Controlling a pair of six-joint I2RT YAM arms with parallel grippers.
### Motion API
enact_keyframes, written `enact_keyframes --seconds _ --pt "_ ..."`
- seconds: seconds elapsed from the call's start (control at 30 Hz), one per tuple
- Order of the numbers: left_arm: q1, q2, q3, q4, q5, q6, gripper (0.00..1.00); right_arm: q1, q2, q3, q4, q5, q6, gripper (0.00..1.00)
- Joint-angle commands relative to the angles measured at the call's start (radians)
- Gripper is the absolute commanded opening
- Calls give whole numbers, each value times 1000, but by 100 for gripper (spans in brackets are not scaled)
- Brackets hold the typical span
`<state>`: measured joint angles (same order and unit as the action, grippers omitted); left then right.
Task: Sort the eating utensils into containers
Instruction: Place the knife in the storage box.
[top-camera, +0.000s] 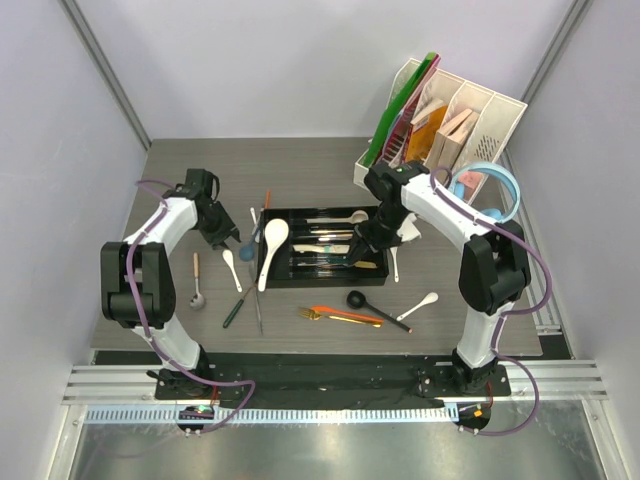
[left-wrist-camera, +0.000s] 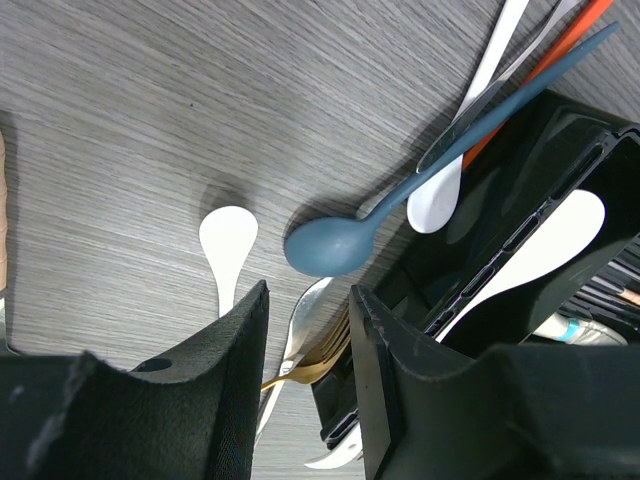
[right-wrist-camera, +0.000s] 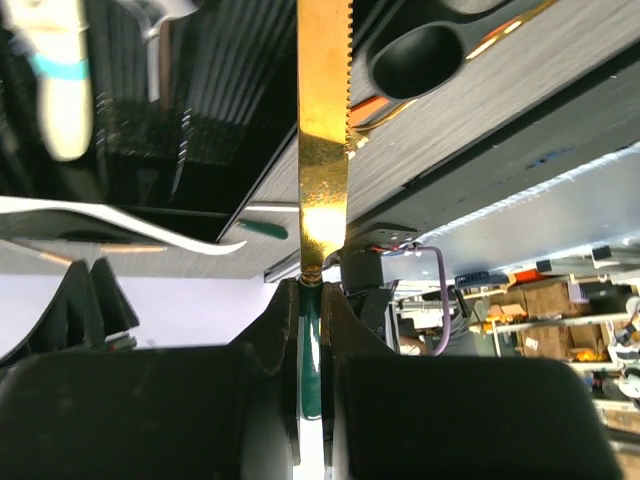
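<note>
Utensils (top-camera: 272, 250) lie partly in the black tray (top-camera: 300, 283) at the centre of the top view. The rest are scattered on the table (top-camera: 200, 170) left of, below and right of it. The right gripper (right-wrist-camera: 310, 300), over the tray's right half, is clamped on the green handle of a gold knife (right-wrist-camera: 323, 150). The left gripper (left-wrist-camera: 305, 330) stands half open and empty, with a blue spoon (left-wrist-camera: 330, 245) just beyond its fingertips at the tray's left edge.
</note>
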<state>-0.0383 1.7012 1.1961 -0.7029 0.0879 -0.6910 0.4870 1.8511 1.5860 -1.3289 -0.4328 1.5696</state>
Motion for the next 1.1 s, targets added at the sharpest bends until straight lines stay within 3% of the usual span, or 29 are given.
enact_keyframes --seconds 0.0,0.33,0.8,0.87,0.93,1.07 --pt "6 -23 0 25 -8 19 39 7 -39 -67 -104 -23 36 1" --pt "8 -28 -16 29 -8 18 39 18 25 -72 -79 -30 -19 1" --pt "18 -43 -29 6 -25 34 39 19 197 109 -55 -27 -74 1" --pt "20 -40 -26 5 -27 34 38 21 215 115 -55 -30 -88 6" --pt "21 -40 -21 3 -27 34 38 21 227 120 -52 -34 -95 18" --pt "25 -35 -21 2 -31 36 39 22 269 147 -47 -37 -120 23"
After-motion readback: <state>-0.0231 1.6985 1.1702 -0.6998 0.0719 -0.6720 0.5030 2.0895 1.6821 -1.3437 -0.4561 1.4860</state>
